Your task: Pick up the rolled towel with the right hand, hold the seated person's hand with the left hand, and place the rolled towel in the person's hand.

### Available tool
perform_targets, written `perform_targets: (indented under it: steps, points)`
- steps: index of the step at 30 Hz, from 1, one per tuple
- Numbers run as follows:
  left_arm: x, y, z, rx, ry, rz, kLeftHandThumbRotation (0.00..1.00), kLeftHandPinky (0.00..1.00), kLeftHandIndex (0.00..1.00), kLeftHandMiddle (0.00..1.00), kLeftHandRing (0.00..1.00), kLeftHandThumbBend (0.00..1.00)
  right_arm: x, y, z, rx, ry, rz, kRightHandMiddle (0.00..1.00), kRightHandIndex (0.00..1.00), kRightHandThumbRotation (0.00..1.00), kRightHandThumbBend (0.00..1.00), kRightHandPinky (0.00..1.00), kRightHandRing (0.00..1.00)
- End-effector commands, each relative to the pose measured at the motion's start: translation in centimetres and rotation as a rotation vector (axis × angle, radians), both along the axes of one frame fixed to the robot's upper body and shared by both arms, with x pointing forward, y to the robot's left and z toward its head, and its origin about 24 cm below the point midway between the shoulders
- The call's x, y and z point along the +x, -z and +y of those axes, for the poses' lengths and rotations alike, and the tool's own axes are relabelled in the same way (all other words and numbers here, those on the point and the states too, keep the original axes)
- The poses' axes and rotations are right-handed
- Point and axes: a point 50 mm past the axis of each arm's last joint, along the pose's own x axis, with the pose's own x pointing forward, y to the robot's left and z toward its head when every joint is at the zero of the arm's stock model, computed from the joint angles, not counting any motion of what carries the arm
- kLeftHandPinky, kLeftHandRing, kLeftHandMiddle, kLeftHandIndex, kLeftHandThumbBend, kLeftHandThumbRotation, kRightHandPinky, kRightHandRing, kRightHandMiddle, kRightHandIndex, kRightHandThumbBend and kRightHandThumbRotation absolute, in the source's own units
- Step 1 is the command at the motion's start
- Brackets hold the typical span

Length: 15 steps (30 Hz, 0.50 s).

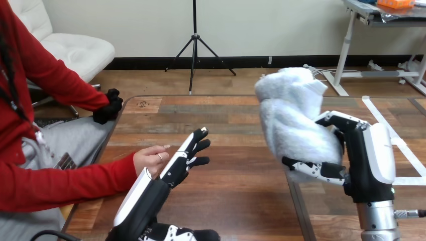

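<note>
A white rolled towel [294, 115] is lifted above the table at the right, standing nearly upright. My right hand [369, 158] is shut on its lower part, with thumb and fingers curled round it. My left hand [176, 168] reaches forward at centre left with its fingers straight. It lies right beside the person's hand [149, 158], which is held above the table at the left, at the end of a red sleeve. My hand overlaps the person's hand and covers part of it; no curl round it shows.
The wooden table [236, 125] stretches ahead, with white tape lines [397, 140] at its right side. The person sits at the left edge, their other hand in a black glove [108, 108] near the table's far left corner.
</note>
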Motion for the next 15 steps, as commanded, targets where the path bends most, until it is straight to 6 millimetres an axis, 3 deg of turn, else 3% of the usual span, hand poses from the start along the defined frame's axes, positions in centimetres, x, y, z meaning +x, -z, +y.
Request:
perform_targets:
  steps: [1, 6, 15]
  points:
    - [1.0, -2.3, 0.7, 0.077, -0.067, -0.144, 0.73, 0.82, 1.0, 0.98, 0.92, 1.0, 1.0, -2.0, 0.0, -0.006, -0.005, -0.11, 0.14, 0.12, 0.0, 0.68, 0.08, 0.1]
    - [1.0, -2.6, 1.1, 0.152, -0.108, -0.154, 0.74, 0.81, 1.0, 0.98, 0.92, 1.0, 1.0, -2.0, 0.0, -0.015, -0.013, -0.106, 0.14, 0.12, 0.0, 0.7, 0.07, 0.1]
    - [0.8, -3.3, 1.8, 0.228, -0.126, -0.196, 0.64, 0.93, 1.0, 1.0, 0.98, 1.0, 1.1, -2.0, 0.0, -0.024, -0.028, -0.097, 0.14, 0.13, 0.0, 0.7, 0.07, 0.1]
